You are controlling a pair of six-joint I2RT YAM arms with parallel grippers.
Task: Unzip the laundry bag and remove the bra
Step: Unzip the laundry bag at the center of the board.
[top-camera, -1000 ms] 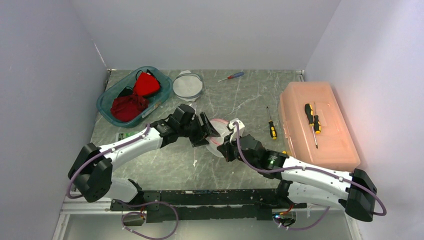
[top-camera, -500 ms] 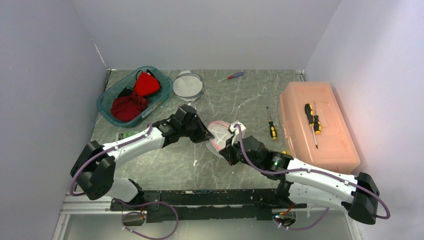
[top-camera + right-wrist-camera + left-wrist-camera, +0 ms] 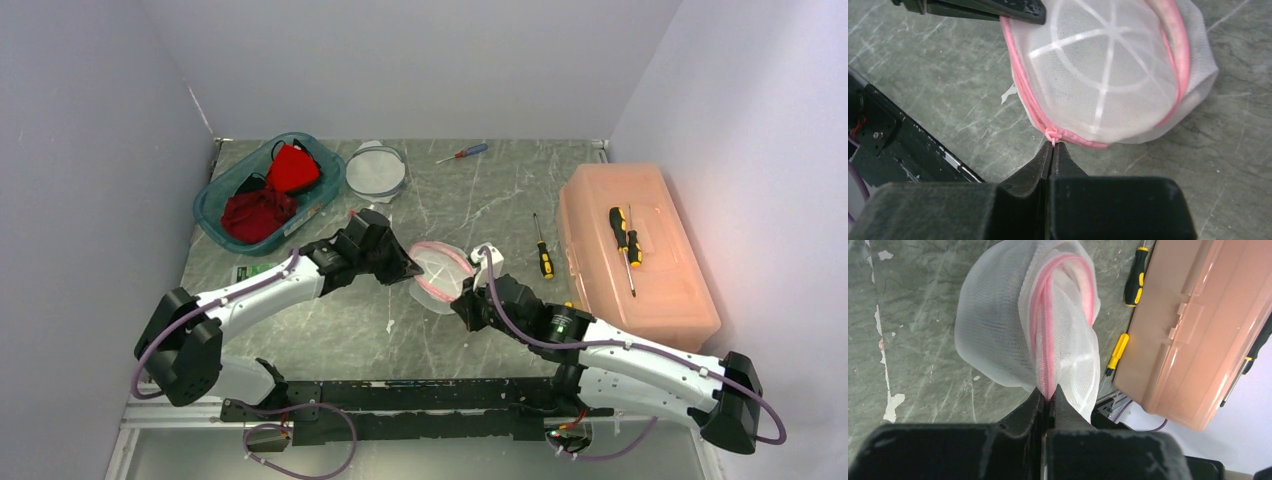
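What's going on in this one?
Both arms hold a mesh laundry bag between them. The left gripper is shut on the bag's pink zipper, and the right gripper is shut on the pull farther along it. The zipper looks closed where it shows, so unzipping has not begun and nothing is out of the bag.

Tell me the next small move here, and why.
Probably the right gripper should draw the zipper pull along the pink zipper while the left gripper holds firm. The right fingers are shut on the pull, the left on the zipper edge of the laundry bag, and the zipper looks closed.
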